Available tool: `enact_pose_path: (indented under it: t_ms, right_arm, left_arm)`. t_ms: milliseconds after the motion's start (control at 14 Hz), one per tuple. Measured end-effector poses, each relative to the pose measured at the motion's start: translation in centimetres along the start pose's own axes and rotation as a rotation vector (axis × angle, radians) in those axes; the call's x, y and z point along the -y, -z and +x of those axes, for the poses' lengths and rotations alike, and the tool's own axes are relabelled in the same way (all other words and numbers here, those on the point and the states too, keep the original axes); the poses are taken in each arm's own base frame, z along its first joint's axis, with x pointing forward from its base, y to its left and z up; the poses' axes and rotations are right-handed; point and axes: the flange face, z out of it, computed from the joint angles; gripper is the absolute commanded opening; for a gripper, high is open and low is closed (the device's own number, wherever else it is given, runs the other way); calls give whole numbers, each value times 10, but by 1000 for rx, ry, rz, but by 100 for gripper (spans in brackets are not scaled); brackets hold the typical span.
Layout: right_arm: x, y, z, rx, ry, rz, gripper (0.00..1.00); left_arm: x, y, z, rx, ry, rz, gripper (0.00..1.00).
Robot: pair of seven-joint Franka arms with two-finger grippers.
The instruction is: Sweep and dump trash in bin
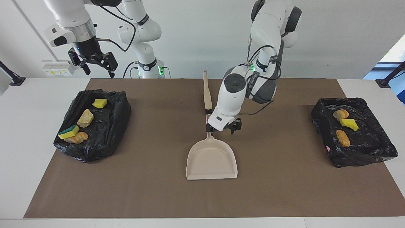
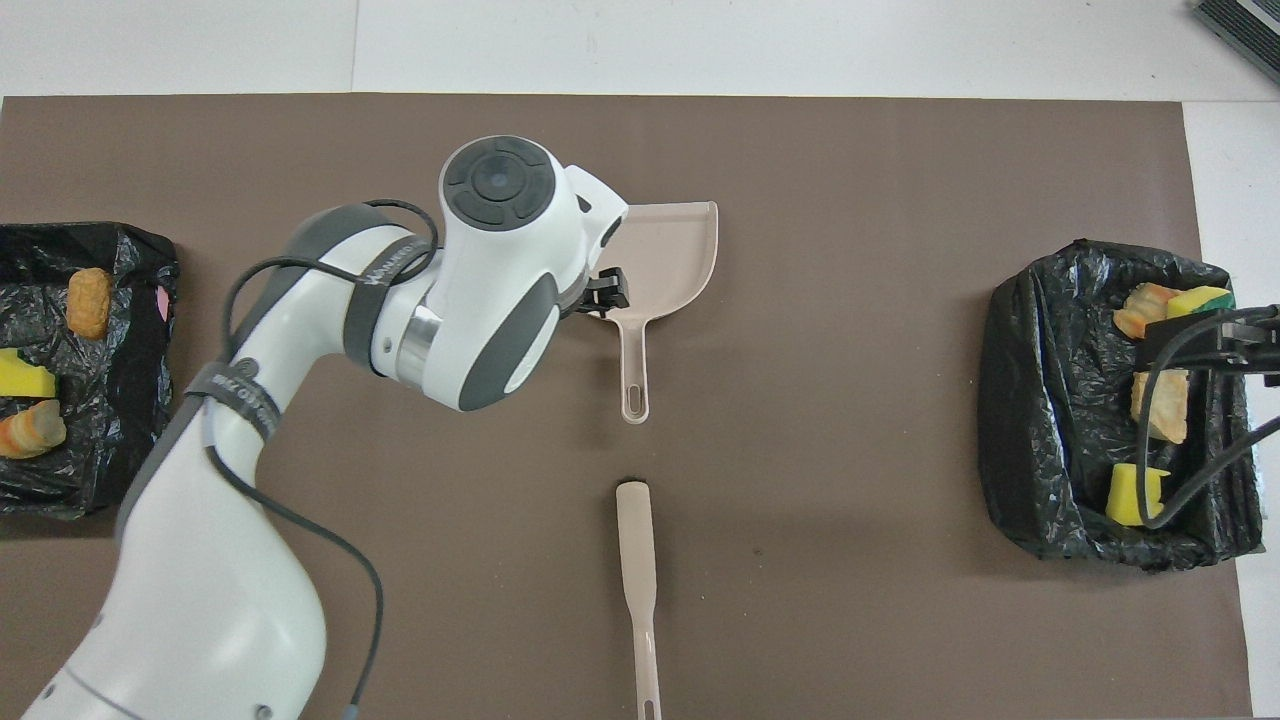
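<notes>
Dustpan: the empty beige dustpan (image 1: 212, 158) lies flat in the middle of the brown mat (image 1: 158, 196) on the counter (image 1: 31, 190). Its handle points toward the robots and its open mouth away from them.
Left claw: the left claw (image 1: 223, 128) hangs low just beside the dustpan's handle, on the side toward the left arm's end. Its fingers are spread wide and hold nothing.
Key relation: the handle runs straight along the near-far line and lies just to one side of the left claw, so the left arm is by far the nearer one to it.
Brush: a beige brush (image 1: 207, 93) lies in line with the handle, nearer to the robots, with a small gap between them.
Trash: four pieces (image 1: 84, 117) lie in the black-lined bin (image 1: 110, 139) at the right arm's end, and three (image 1: 343, 138) in the bin (image 1: 373, 148) at the left arm's end. None shows on the mat, so the job looks finished.
Right claw: the right claw (image 1: 95, 65) waits high over its own bin, spread wide and empty.
</notes>
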Motion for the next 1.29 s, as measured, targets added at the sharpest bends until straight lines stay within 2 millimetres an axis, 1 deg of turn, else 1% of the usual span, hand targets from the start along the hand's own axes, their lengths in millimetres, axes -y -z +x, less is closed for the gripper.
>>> enact_pose_path:
  t_ms: [143,286,429,500,571,714,786,1071,1143,1214,1286]
  right_arm:
    - [0,0,0,0,0,0,100]
    - [0,0,0,0,0,0,100]
    - [0,0,0,0,0,0,100]
    - [0,0,0,0,0,0,100]
    - [0,0,0,0,0,0,100]
    - [0,0,0,0,0,0,100]
    - [0,0,0,0,0,0,100]
    - [0,0,0,0,0,0,100]
    - [0,0,0,0,0,0,100]
    - [0,0,0,0,0,0,100]
    - [0,0,0,0,0,0,100]
  left_arm:
    - [59,18,-1,-22,13,63,100]
    - [120,40,-6,-27,-20,78,100]
    - [178,73,-20,-28,-68,78,100]
    - [201,92,-31,-24,-95,79,100]
    - [219,110,-42,-17,-120,81,100]
    - [243,141,-59,-8,-138,83,100]
    - [253,154,-63,-9,-130,82,100]
    - [294,215,-58,-30,-119,62,100]
    - [303,226,-56,-22,-116,49,100]
    - [309,232,-52,-8,-117,42,100]
    - [312,234,-48,6,-121,39,100]
